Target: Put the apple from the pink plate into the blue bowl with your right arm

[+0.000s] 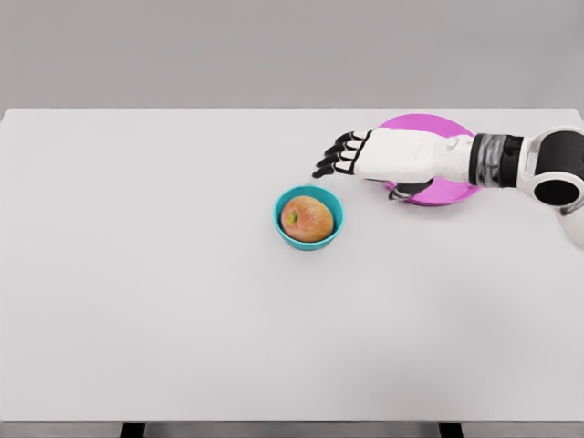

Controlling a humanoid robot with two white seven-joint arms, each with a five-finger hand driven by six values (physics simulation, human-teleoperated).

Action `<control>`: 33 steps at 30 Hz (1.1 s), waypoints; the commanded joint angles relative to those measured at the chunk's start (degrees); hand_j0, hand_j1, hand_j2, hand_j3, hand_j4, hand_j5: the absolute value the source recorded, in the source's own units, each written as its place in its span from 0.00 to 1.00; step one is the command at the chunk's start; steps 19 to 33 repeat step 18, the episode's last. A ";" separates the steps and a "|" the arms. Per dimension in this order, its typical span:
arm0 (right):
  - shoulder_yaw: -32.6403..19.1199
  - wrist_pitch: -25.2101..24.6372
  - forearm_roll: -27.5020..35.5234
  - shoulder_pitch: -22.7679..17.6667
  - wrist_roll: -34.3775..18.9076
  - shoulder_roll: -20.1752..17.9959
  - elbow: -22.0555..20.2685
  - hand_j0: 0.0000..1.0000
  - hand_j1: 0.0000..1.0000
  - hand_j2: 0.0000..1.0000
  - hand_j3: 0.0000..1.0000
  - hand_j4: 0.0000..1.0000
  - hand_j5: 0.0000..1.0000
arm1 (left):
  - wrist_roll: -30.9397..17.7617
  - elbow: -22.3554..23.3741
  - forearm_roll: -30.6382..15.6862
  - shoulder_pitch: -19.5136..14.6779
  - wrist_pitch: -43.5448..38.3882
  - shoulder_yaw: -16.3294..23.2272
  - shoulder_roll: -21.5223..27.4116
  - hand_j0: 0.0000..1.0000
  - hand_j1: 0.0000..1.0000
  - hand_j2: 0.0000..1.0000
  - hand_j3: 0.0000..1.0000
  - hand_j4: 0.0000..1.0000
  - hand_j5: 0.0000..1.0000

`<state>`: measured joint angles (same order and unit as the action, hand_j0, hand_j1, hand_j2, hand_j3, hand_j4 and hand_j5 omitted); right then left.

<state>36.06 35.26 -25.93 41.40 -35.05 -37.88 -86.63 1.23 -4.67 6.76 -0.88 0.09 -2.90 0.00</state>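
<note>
From where I sit, the main job looks done: the apple [307, 219] is resting inside the blue bowl [283, 206], which stands a little above and right of the counter's middle. The apple sits low in the bowl, stem side roughly up, and nothing touches it.

The right hand [342, 155] is at about 1 o'clock from the bowl, near it but clear of the rim. Its dark fingers [330, 161] are spread loosely and pointing toward 9 o'clock, with nothing between them, so I read it as an empty, relaxed hand. The white forearm runs back toward 3 o'clock and crosses over the pink plate [452, 192], which lies at the counter's [137, 301] far right, roughly 2 o'clock from the bowl. What I can see of the plate carries nothing, though the arm covers much of it.

I see no left arm in this view.

In my judgement what is left is only tidying up: drawing the right arm away from the bowl and plate without brushing either, and bringing it to rest
</note>
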 commanded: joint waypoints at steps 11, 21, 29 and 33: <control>-32.46 -0.26 0.97 -16.96 0.05 4.66 4.72 1.00 1.00 1.00 1.00 1.00 1.00 | 0.00 0.01 0.00 0.00 0.00 0.00 0.00 1.00 1.00 1.00 1.00 1.00 1.00; -32.55 -0.26 0.88 -18.90 0.05 4.22 4.19 1.00 1.00 1.00 1.00 1.00 1.00 | 0.00 0.01 0.00 0.00 0.00 0.09 0.00 1.00 1.00 1.00 1.00 1.00 1.00; -32.55 -0.26 0.88 -18.90 0.05 4.22 4.19 1.00 1.00 1.00 1.00 1.00 1.00 | 0.00 0.01 0.00 0.00 0.00 0.09 0.00 1.00 1.00 1.00 1.00 1.00 1.00; -32.55 -0.26 0.88 -18.90 0.05 4.22 4.19 1.00 1.00 1.00 1.00 1.00 1.00 | 0.00 0.01 0.00 0.00 0.00 0.09 0.00 1.00 1.00 1.00 1.00 1.00 1.00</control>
